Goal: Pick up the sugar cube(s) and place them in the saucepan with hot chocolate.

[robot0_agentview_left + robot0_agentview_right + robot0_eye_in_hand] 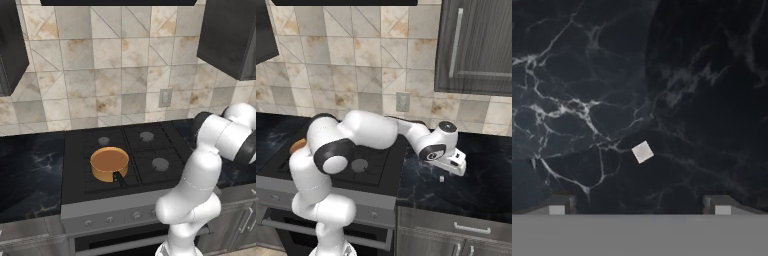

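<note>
A black gas stove (150, 150) sits in a dark marble counter (481, 175), below a tiled backsplash (110, 65) with a wall outlet (402, 101).

A tiny white-grey sugar cube (642, 151) lies alone on the black marbled counter (702, 100), right of the stove. The copper-orange saucepan (109, 163), brown inside, sits upright on the stove's front-left burner, black handle pointing forward.
</note>
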